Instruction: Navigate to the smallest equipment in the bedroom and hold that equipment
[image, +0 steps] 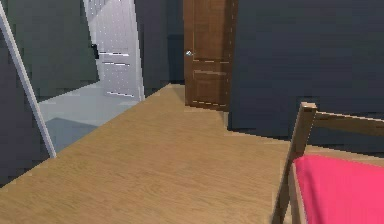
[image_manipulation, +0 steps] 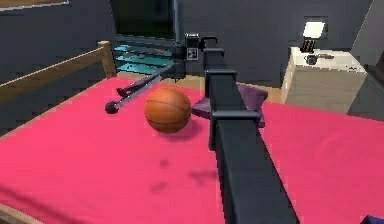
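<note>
Arm side view: the arm (image_manipulation: 243, 150) runs out over a bed with a pink cover (image_manipulation: 90, 170). The gripper (image_manipulation: 172, 66) sits at the arm's far end, above the far part of the bed and in front of a dark unit with glass shelves (image_manipulation: 140, 52).

One piece of sports equipment lies on the pink cover. An orange ball (image_manipulation: 167, 107) rests just left of the arm, nearer the camera than the gripper. The gripper's thin dark fingers slant from rounded tips near the ball up toward the gripper's body.

Gripper state: how wide the fingers stand is not determinable. Whether it holds anything cannot be told either.

A purple cushion (image_manipulation: 250, 99) lies just right of the arm. A pale nightstand (image_manipulation: 318, 85) with a small lamp (image_manipulation: 313, 34) stands beyond the bed.

Forward view: wooden floor (image: 160, 150), a brown door (image: 208, 55), a white door (image: 117, 50) and the wooden bed frame (image: 303, 140) corner.
</note>
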